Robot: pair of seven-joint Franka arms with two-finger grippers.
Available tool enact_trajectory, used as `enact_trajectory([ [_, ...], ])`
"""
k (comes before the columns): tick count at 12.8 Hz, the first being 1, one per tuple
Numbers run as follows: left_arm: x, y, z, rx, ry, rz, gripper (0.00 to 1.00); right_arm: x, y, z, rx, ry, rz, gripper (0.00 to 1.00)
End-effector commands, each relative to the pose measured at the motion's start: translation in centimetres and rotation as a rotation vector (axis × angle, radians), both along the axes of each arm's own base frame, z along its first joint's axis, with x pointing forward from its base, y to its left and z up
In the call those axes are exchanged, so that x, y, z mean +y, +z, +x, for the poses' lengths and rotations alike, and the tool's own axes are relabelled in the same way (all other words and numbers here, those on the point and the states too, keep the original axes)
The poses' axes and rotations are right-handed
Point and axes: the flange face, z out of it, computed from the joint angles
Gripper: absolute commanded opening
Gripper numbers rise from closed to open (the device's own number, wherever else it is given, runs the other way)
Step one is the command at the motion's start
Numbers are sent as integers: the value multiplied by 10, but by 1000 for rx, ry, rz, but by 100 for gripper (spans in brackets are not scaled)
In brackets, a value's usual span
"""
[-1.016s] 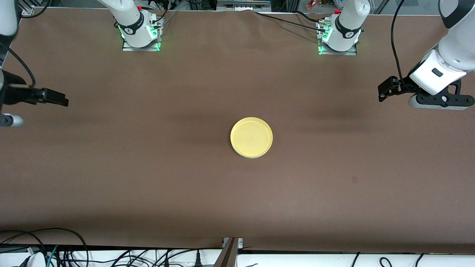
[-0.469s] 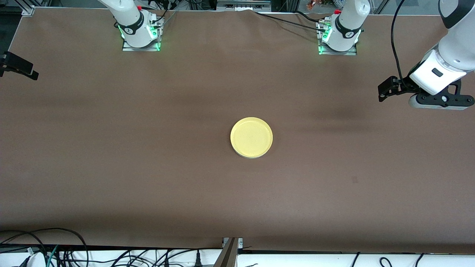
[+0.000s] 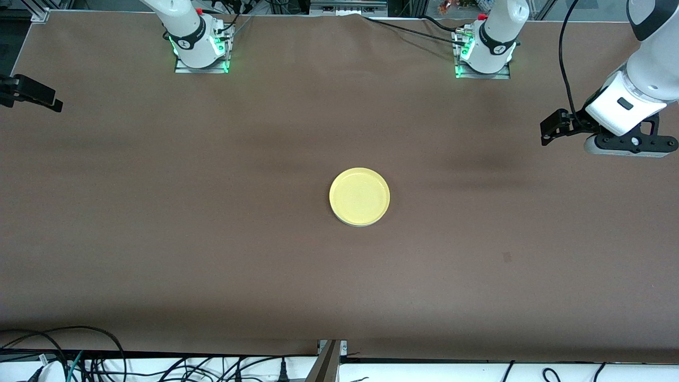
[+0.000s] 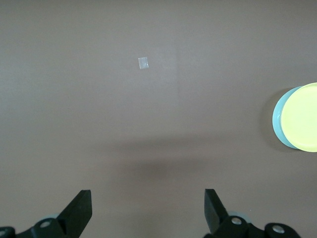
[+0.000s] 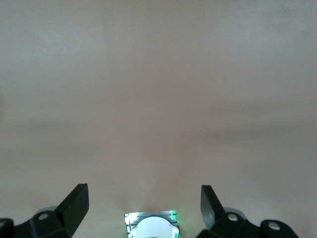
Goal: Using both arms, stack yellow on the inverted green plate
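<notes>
The yellow plate (image 3: 359, 197) lies on top of the pale green plate (image 3: 360, 224) in the middle of the brown table; only a thin green edge shows under it. In the left wrist view the yellow plate (image 4: 302, 117) covers the green plate (image 4: 277, 119) at the frame's edge. My left gripper (image 3: 551, 129) is open and empty, held above the table at the left arm's end; it also shows in its own wrist view (image 4: 148, 208). My right gripper (image 3: 45, 98) is open and empty, above the table edge at the right arm's end, seen too in its wrist view (image 5: 143, 203).
The two arm bases (image 3: 200, 45) (image 3: 485, 50) stand at the table's back edge. A small pale mark (image 3: 506, 257) lies on the cloth toward the left arm's end. Cables hang along the front edge (image 3: 79, 361).
My right gripper has risen and drawn away toward the right arm's end of the table, then edged slightly inward. The left arm and the plates have not moved.
</notes>
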Motion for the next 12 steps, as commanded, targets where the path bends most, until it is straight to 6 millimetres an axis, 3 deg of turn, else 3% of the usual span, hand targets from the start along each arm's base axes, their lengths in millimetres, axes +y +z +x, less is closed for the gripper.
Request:
enact_trajectory([
  [1, 3, 3, -4, 2, -13, 23, 100, 1, 0, 0, 9, 13, -11, 100],
  [12, 5, 3, -2, 1, -8, 19, 100, 2, -1, 3, 7, 8, -15, 100],
])
